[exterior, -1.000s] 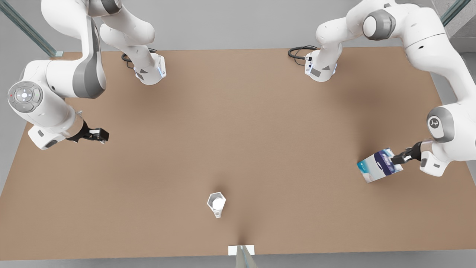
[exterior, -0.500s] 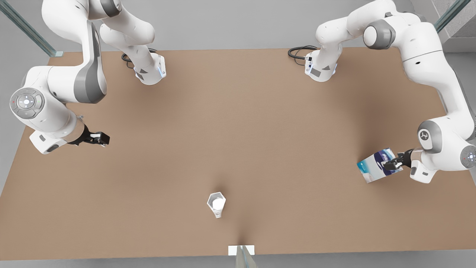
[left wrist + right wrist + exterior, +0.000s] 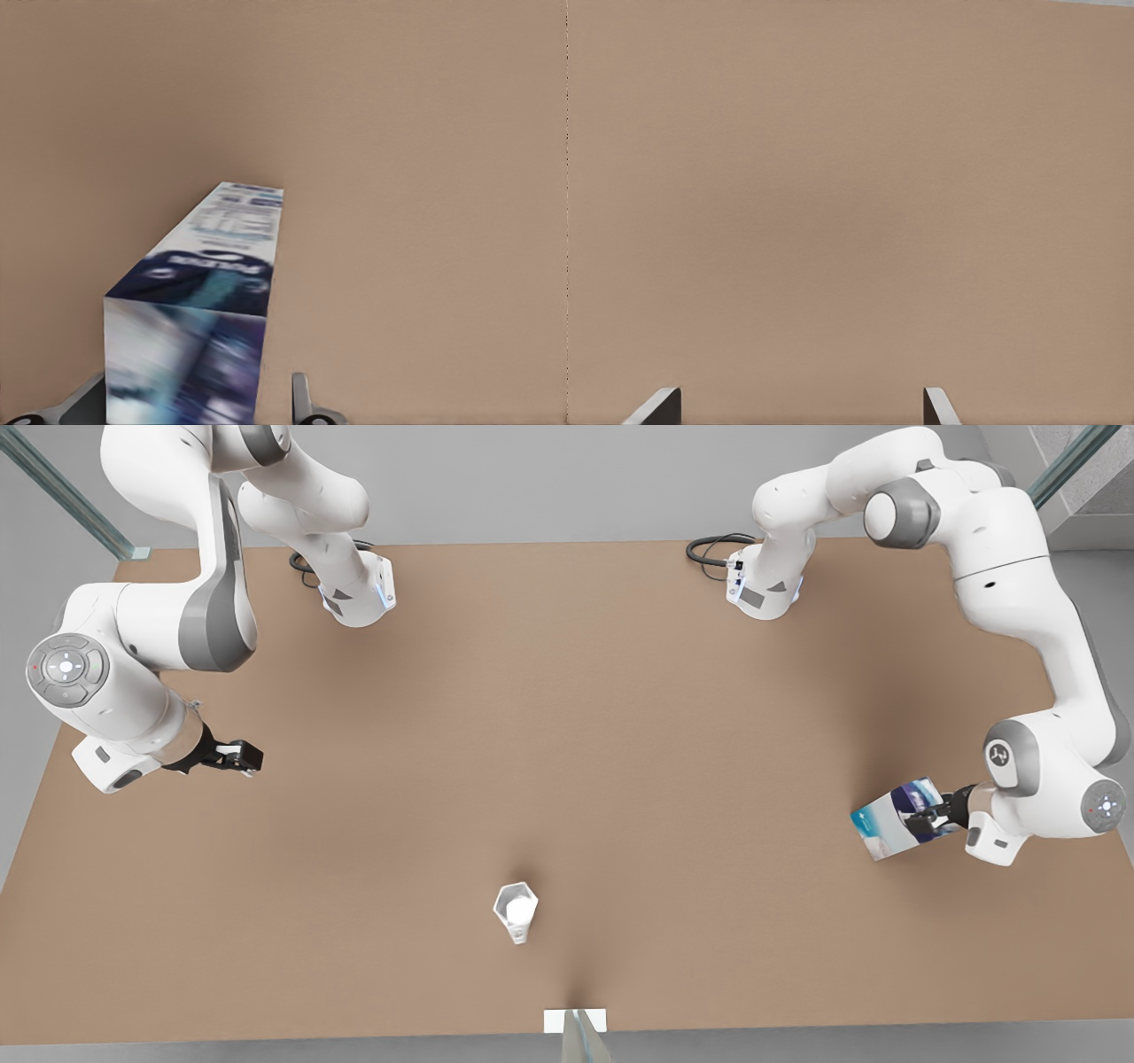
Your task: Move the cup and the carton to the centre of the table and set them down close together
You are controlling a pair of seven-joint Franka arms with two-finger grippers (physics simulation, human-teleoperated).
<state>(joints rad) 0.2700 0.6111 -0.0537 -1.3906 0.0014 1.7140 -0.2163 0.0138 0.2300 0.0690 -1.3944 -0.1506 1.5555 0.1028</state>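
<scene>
Left hand lowered over boxy carton

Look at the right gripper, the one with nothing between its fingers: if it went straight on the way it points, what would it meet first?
Probably only bare table. The right gripper, open at the front view's left, points toward that view's right, and the cup sits well off that line. Depth is unclear, so this is a hedge.

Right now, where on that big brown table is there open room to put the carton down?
The middle of the table lies bare, between the two arm bases and the cup. It is tight only around the carton, where the left hand straddles it. The right hand waits open at the front view's left.
</scene>
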